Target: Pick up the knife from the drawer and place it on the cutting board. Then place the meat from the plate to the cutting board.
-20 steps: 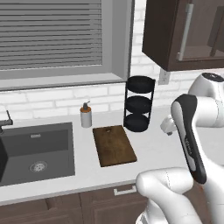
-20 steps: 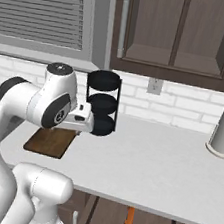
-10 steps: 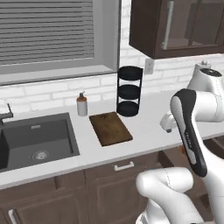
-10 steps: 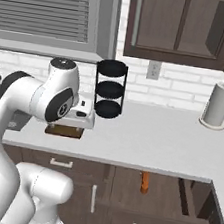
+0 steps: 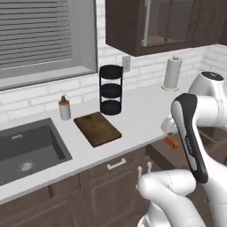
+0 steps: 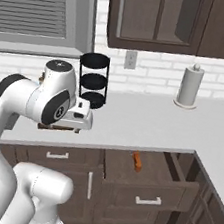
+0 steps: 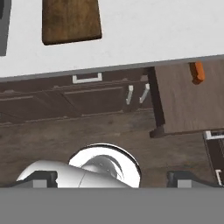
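- You see the drawer [image 6: 147,177] pulled open — the knife [image 6: 137,161] lies inside it.
- Your gripper [image 7: 111,177] is spread wide, holding nothing.
- The cutting board [image 5: 97,128] sits bare.

Knife [image 6: 137,161] in open drawer [image 6: 147,182]

A glossy white arm [image 5: 199,133] of rounded, bulbous segments, with dark grey joint bands and round caps.

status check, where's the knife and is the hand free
Gripper open, holding nothing. Small orange-handled knife lying in the open dark brown wooden drawer. Dark brown wooden cutting board bare. Nothing blocking.
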You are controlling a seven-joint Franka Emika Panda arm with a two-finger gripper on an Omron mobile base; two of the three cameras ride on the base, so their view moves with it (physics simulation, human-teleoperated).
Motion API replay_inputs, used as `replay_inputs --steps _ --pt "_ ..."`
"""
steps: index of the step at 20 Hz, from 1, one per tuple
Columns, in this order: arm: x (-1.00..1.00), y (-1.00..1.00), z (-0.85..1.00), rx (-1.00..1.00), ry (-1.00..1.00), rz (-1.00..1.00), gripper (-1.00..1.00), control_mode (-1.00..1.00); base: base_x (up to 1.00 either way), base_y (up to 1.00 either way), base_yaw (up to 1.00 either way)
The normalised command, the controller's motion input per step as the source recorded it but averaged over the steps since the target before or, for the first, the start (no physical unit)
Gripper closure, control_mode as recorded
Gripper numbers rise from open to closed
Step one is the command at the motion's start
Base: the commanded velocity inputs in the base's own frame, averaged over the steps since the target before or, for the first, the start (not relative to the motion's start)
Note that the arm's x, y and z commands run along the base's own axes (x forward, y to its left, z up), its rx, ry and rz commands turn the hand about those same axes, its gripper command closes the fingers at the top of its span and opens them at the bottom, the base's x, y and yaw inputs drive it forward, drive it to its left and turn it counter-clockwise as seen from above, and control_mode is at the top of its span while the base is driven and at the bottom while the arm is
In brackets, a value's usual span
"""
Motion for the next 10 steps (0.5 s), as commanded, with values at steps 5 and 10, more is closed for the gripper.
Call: replay_inputs --steps 5,10 --pt "0.0 0.0 0.0 0.0 0.0 0.0 -1.0 1.0 0.06 0.16 -0.41" --pt "0.0 0.0 0.0 0.0 0.0 0.0 -1.0 1.0 0.16 0.23 -0.3"
